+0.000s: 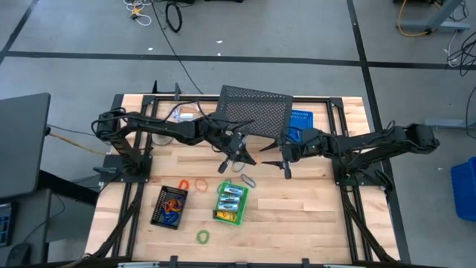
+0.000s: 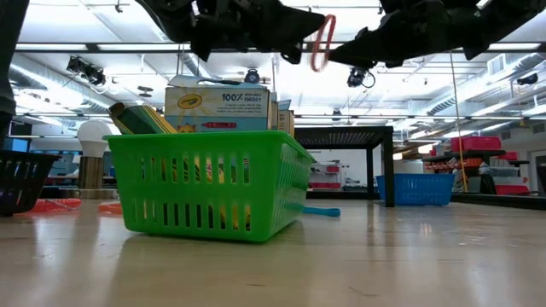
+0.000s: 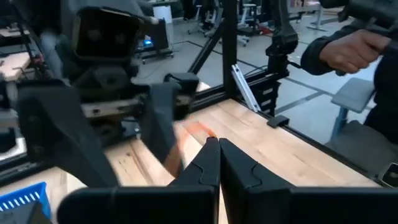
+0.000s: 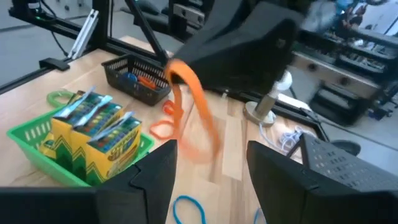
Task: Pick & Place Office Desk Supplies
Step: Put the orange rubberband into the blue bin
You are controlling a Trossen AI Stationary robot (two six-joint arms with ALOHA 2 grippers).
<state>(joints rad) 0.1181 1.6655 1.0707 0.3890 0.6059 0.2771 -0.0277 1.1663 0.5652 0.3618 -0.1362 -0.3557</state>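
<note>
My left gripper [image 1: 239,154] hangs over the middle of the table, shut on an orange loop [image 4: 193,112]. The loop also shows in the low view [image 2: 322,43], high above the tabletop. My right gripper [image 4: 211,168] stands open just to its right, its fingers pointing at the hanging loop without touching it. Yellow crayon boxes [image 4: 93,124] stand in a green basket [image 1: 230,202] nearer the front edge. A black basket [image 1: 169,206] to the left holds several coloured loops. My left gripper pinches the orange loop's upper end [image 4: 179,73] between its two fingertips. The fingers come from the table's left, slanting slightly down. The loop hangs slack below them, lifted clear of the table.
Loose loops lie on the wood: orange [image 1: 201,184], grey [image 1: 248,181], green [image 1: 203,237], blue [image 4: 189,208]. A black mesh tray [image 1: 253,112] and a blue basket [image 1: 300,119] stand at the far side. A person's hand [image 3: 348,50] shows beyond the table.
</note>
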